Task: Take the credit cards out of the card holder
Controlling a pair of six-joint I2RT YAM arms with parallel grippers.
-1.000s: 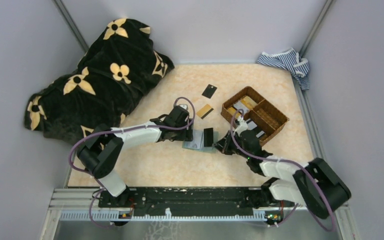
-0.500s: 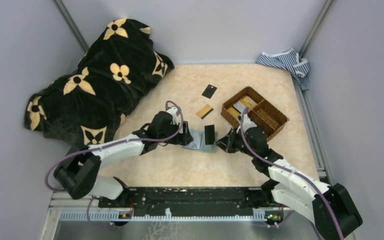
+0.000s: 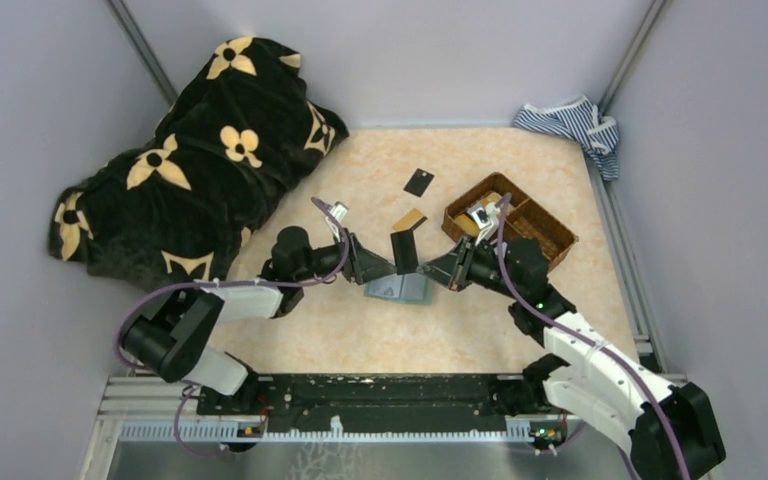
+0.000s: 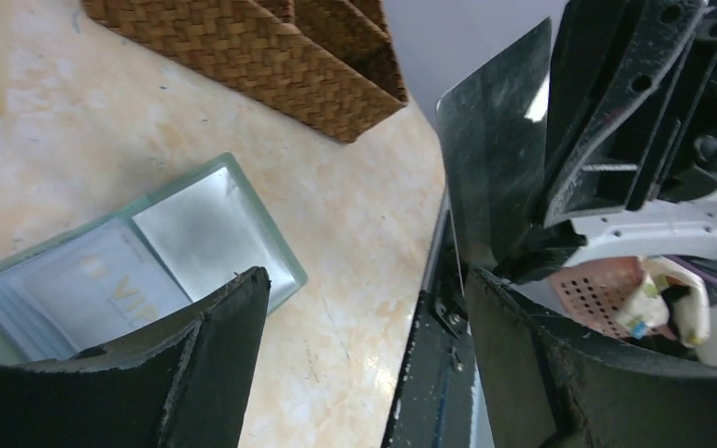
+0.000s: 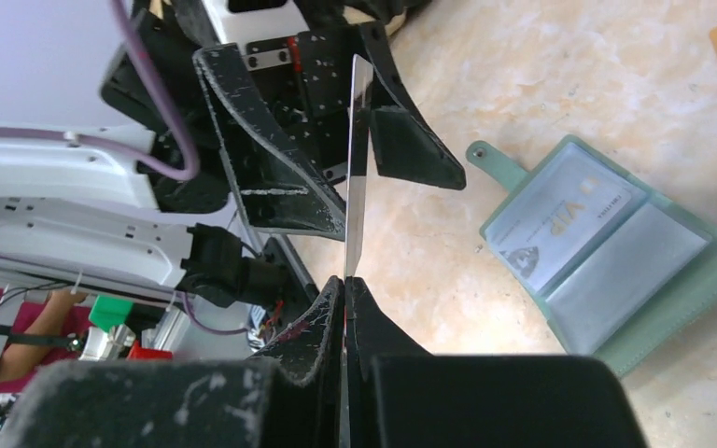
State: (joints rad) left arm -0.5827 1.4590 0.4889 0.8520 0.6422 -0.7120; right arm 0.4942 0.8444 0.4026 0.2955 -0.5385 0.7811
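Your right gripper [image 5: 345, 285] is clamped on a dark card [image 4: 490, 159], upright over the open wallet [image 5: 700, 289]. Left gripper [image 4: 369, 289] is spread wide, fingers [image 4: 229, 327] either side of the card.

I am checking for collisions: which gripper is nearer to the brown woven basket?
Right. The right gripper, shut on a dark card, is just left of the basket in the top view; the left gripper, open, is farther left, beyond the card.
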